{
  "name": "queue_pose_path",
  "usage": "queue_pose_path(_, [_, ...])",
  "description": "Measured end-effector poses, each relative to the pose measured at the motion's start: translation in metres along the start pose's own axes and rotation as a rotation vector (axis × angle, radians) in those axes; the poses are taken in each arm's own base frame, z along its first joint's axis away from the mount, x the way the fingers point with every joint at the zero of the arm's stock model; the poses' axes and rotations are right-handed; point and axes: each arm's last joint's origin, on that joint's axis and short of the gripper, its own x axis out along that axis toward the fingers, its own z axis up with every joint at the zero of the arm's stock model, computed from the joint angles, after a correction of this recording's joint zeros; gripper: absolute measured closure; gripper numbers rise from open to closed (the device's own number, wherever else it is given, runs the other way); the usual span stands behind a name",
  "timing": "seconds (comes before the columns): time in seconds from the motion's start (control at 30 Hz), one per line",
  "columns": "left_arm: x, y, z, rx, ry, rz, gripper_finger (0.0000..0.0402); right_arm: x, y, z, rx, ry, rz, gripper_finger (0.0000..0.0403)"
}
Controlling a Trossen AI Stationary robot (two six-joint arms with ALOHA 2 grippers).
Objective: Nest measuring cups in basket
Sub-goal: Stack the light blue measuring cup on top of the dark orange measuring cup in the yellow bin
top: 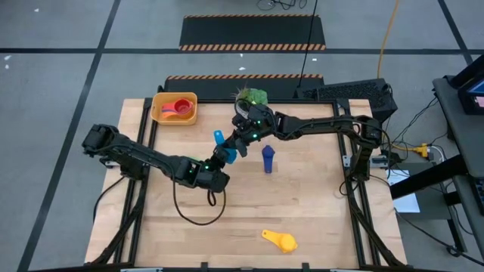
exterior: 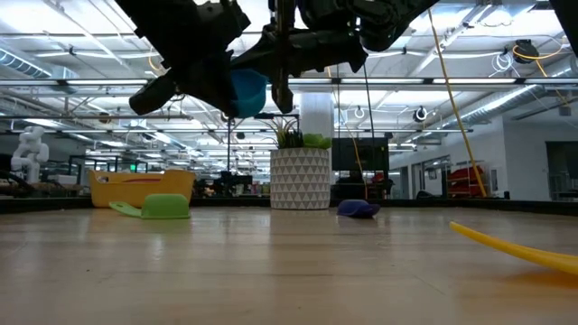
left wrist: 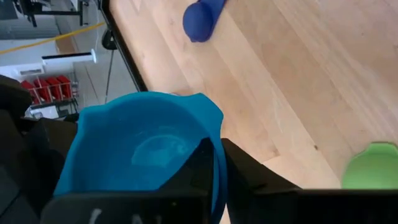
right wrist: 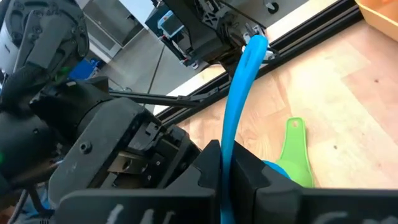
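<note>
Both my left gripper and right gripper pinch the light blue cup shut mid-table, handing it over toward the basket.

Both hands meet mid-bench, blocking the centre; toward 11 o'clock the basket lies unobstructed, the plant pot stands at 12, bare bench toward 5.

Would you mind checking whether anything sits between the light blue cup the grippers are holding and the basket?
Nothing visible blocks the way. The light blue cup hangs above the table, gripped by both the left gripper and right gripper. The basket lies beyond it with bare wood between; the green cup rests low on the table.
</note>
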Motion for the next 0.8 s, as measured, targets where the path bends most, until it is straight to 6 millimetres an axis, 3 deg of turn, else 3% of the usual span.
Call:
queue_pose_path(0.13, [-0.006,0.004,-0.005,-0.024,-0.001,0.003,0.0391,-0.006,-0.001,0.004,-0.053,0.0,-0.015,0.037])
queue_pose_path(0.3, [-0.021,0.016,-0.023,-0.131,0.014,0.011,0.0392,-0.022,0.001,0.013,-0.126,-0.048,-0.167,0.032])
queue_pose_path(0.53, [-0.04,0.049,-0.069,-0.509,0.047,0.072,0.0385,-0.048,0.006,0.018,-0.239,-0.079,-0.528,0.0265])
queue_pose_path(0.63, [-0.044,0.06,-0.094,-0.679,0.098,0.094,0.0384,-0.052,0.012,0.014,-0.249,-0.057,-0.593,0.0254])
queue_pose_path(0.8, [-0.036,0.074,-0.132,-0.934,0.191,0.124,0.0393,-0.046,0.02,-0.009,-0.243,-0.018,-0.58,0.025])
